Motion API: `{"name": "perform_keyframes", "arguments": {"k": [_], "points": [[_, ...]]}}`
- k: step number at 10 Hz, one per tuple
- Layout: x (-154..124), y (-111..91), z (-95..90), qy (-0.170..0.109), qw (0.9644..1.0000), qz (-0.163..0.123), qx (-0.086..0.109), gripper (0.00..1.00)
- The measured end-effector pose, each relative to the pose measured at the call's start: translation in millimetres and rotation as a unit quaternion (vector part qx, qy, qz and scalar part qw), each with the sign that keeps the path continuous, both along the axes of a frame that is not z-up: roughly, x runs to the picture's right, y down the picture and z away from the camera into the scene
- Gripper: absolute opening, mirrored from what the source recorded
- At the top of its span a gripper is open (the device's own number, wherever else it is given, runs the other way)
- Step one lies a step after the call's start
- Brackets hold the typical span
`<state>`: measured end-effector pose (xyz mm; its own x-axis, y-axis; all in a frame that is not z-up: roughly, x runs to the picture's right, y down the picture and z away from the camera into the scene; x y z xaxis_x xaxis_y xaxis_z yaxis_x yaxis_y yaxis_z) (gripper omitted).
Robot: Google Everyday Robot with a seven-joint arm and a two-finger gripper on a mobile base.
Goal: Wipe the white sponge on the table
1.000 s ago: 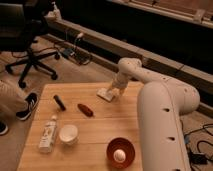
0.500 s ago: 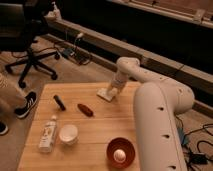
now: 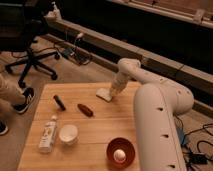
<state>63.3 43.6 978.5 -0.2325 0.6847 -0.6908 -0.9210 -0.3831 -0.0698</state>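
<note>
The white sponge [image 3: 103, 93] lies flat at the far middle of the light wooden table [image 3: 100, 127]. My gripper [image 3: 111, 94] reaches down from the right and sits on the sponge's right end, shut on it. The sponge's left part sticks out from under the gripper and rests on the tabletop. My thick white arm [image 3: 155, 125] crosses the table's right side and hides that part of it.
On the table are a black stick-like item [image 3: 59, 102], a reddish-brown oblong item [image 3: 85, 110], a clear white-labelled bottle [image 3: 48, 134] lying down, a white cup [image 3: 68, 134] and a red bowl [image 3: 120, 149] holding a white object. An office chair [image 3: 27, 55] and a person's shoe [image 3: 22, 102] are on the left.
The gripper has stayed at the sponge's right end. The big arm segment has shifted slightly to the left. The things on the table have not moved.
</note>
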Motion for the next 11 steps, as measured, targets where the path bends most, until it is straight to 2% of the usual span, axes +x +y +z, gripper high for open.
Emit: {"name": "perform_keyframes", "arguments": {"k": [4, 7, 8, 11], "points": [[-5.7, 6.4, 3.4, 0.003, 0.9996, -0.025, -0.013, 0.00], [-12.8, 3.9, 6.1, 0.010, 0.9981, -0.057, -0.018, 0.00], [-16.0, 1.5, 7.3, 0.011, 0.9977, -0.064, -0.019, 0.00], [-51.0, -19.4, 15.7, 0.004, 0.9948, -0.101, -0.010, 0.00]]}}
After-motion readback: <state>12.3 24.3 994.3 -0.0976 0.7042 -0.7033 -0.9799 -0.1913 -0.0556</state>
